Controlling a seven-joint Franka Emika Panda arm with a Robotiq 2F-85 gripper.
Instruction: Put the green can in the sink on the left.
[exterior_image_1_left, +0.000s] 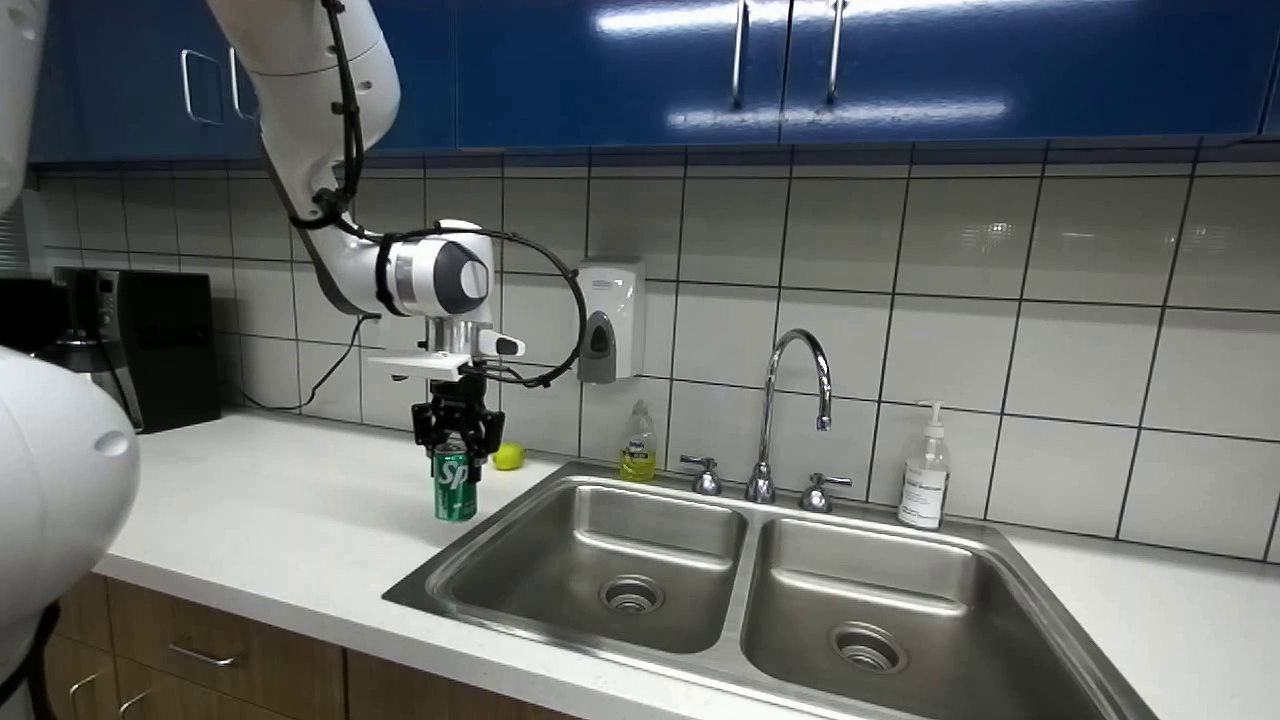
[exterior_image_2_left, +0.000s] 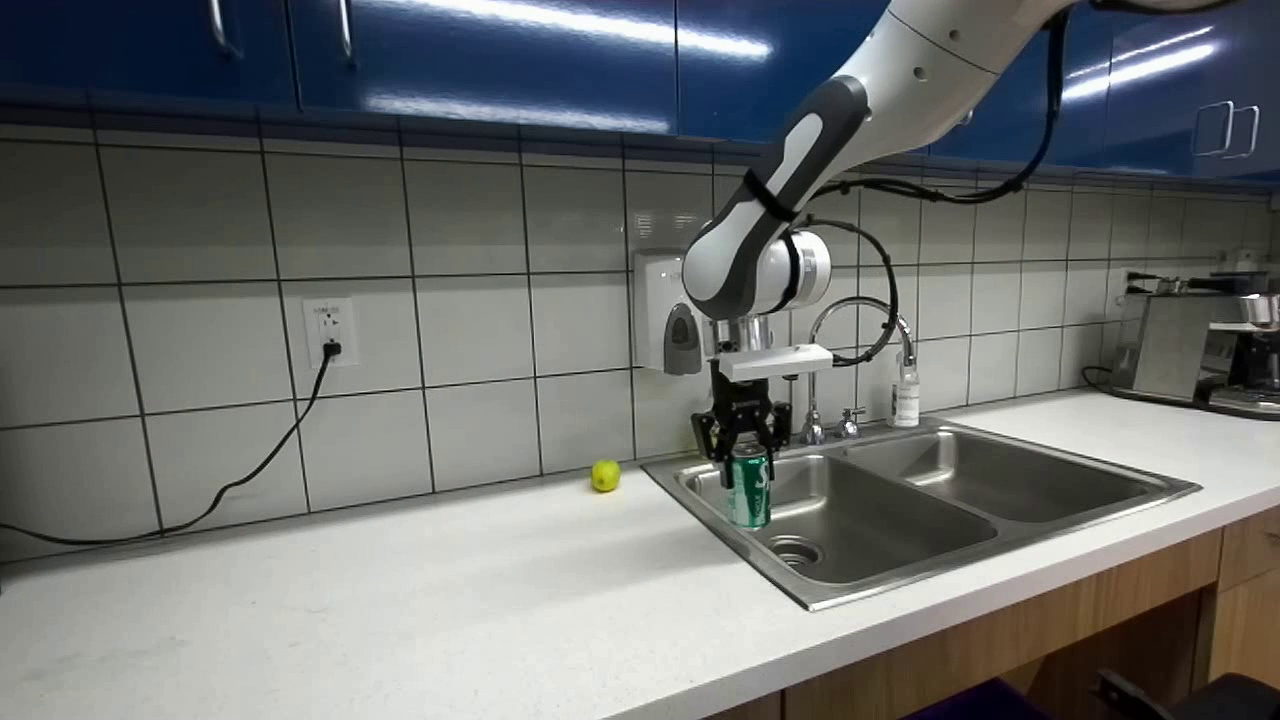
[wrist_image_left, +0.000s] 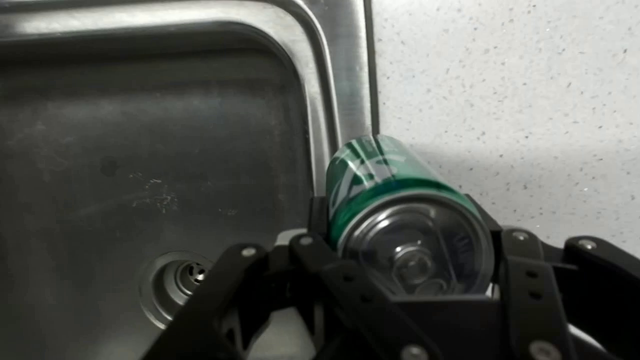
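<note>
The green can (exterior_image_1_left: 455, 502) is upright in my gripper (exterior_image_1_left: 457, 468), with the fingers on either side of its upper part. It also shows in an exterior view (exterior_image_2_left: 750, 503) and in the wrist view (wrist_image_left: 372, 162), lid toward the camera. My gripper (exterior_image_2_left: 748, 476) is shut on the can. The can appears raised, around the outer rim of the left sink basin (exterior_image_1_left: 545, 570). In the wrist view the can overlaps the sink's rim (wrist_image_left: 345, 75) and the counter edge beside it. The left basin's floor (wrist_image_left: 200, 125) and drain show beside the can.
A yellow-green fruit (exterior_image_1_left: 508, 457) sits on the counter (exterior_image_2_left: 400, 620) near the wall. A yellow soap bottle (exterior_image_1_left: 638, 448), a faucet (exterior_image_1_left: 766, 420) and a pump bottle (exterior_image_1_left: 924, 480) stand behind the sink. The right basin (exterior_image_1_left: 880, 590) lies past the divider. A dispenser (exterior_image_1_left: 612, 320) hangs on the wall.
</note>
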